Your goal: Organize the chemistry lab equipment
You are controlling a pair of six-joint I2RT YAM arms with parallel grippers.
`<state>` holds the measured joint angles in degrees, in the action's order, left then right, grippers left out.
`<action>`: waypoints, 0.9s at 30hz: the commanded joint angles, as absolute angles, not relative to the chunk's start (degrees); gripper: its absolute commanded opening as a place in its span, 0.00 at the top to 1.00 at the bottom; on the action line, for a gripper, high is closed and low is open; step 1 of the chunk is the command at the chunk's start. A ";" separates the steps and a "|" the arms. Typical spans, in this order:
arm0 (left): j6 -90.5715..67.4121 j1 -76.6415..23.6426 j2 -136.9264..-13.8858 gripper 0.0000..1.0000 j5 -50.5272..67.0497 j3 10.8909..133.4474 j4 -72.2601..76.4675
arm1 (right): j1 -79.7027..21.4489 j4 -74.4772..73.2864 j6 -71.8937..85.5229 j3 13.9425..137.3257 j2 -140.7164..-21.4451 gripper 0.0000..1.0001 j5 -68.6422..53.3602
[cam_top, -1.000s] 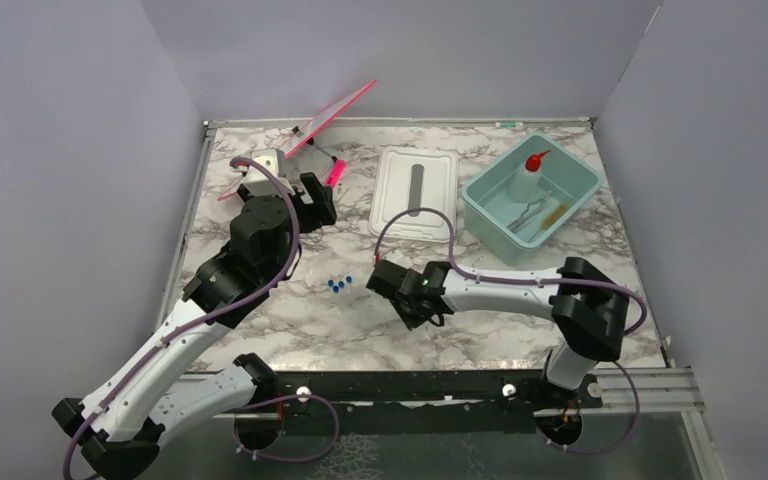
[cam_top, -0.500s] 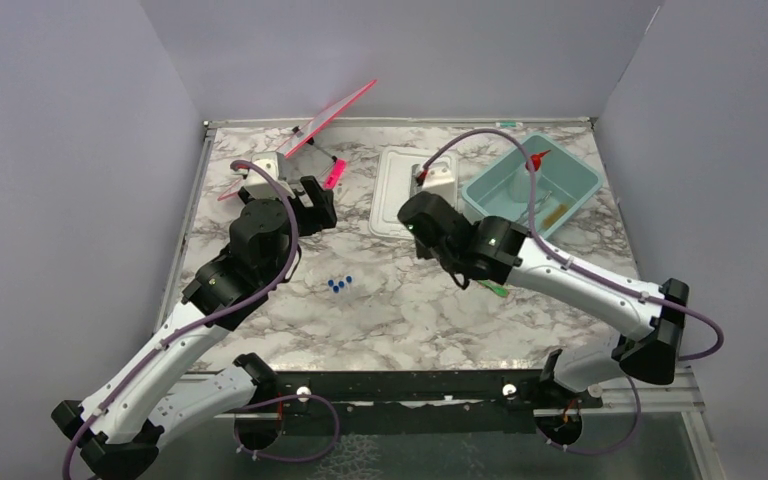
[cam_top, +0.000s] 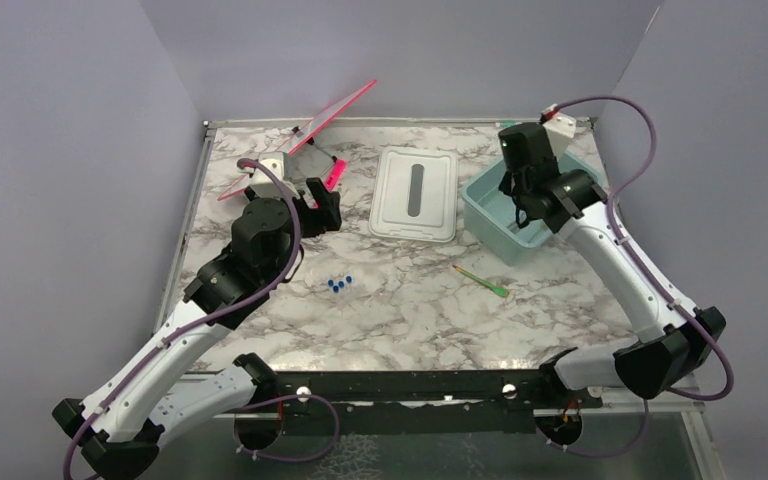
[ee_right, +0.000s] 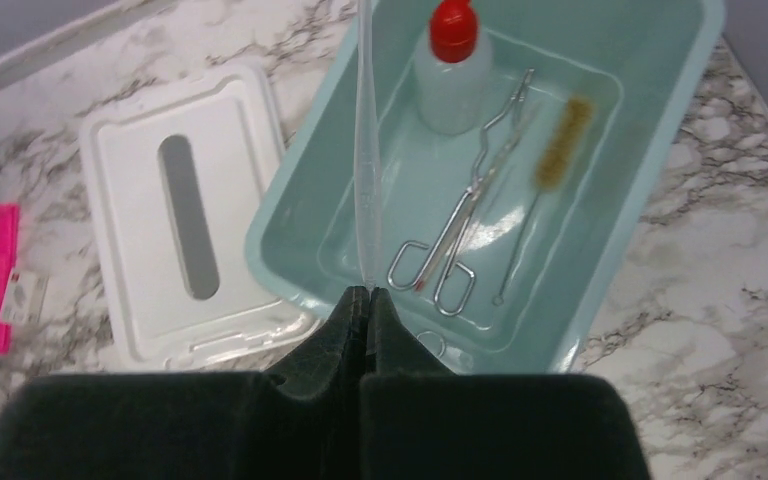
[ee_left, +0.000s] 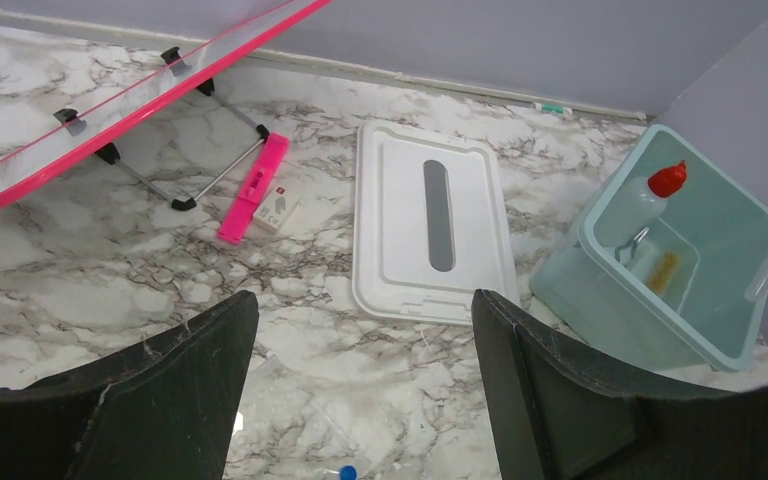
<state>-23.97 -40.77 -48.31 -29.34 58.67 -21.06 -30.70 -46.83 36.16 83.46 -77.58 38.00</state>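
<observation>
My right gripper [ee_right: 365, 292] is shut on a thin clear tube [ee_right: 362, 150] and holds it over the near-left part of the teal tub [ee_right: 300, 190]. The top view shows this gripper [cam_top: 522, 203] above the tub [cam_top: 488, 228]. Inside the tub lie the white squeeze bottle with a red nozzle [ee_right: 450, 65], a wire clamp [ee_right: 465, 235] and a tan-bristled brush [ee_right: 563, 140]. Clear tubes with blue caps [cam_top: 338, 285] lie mid-table; one cap [ee_left: 347, 472] shows below my left gripper [ee_left: 365, 300], which is open, empty and hovering [cam_top: 317, 208]. A green-tipped stick [cam_top: 480, 280] lies on the table.
The white rectangular lid [cam_top: 415, 192] lies flat left of the tub. A pink-framed clear panel on a wire stand [cam_top: 330, 110] and a pink clip [ee_left: 255, 188] sit at the back left. Grey walls close in the back and sides.
My right arm has swung from mid-table to the back right, over the tub, carrying the clear tube. The green-tipped stick now shows on the table. My left arm has barely moved.
</observation>
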 commanded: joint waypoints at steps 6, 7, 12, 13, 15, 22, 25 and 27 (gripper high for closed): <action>-23.64 -40.78 -48.80 0.19 -26.61 58.79 -20.63 | -14.78 -40.12 46.42 77.10 -78.61 0.99 32.68; -23.64 -40.76 -48.86 0.19 -26.74 58.88 -20.79 | -13.24 -39.39 47.65 76.31 -79.30 0.99 31.30; -23.49 -40.73 -48.87 0.19 -27.22 59.06 -21.36 | -9.05 -40.31 51.82 75.71 -85.59 1.00 26.32; -23.37 -40.73 -48.81 0.19 -27.39 59.06 -21.37 | -8.91 -39.99 52.49 75.31 -86.65 0.99 25.91; -22.75 -40.73 -49.01 0.19 -27.99 59.29 -21.51 | -8.36 -37.63 52.74 73.72 -88.27 0.99 24.42; -19.83 -40.78 -48.68 0.19 -30.75 60.70 -23.22 | -8.17 -38.08 56.38 74.77 -96.71 0.99 23.73; -20.03 -40.78 -47.94 0.19 -31.75 59.99 -23.38 | -8.17 -37.89 56.78 74.68 -98.69 0.99 24.05; -20.29 -40.76 -47.65 0.19 -32.16 59.57 -23.38 | -8.17 -37.89 57.01 74.43 -99.64 0.98 24.23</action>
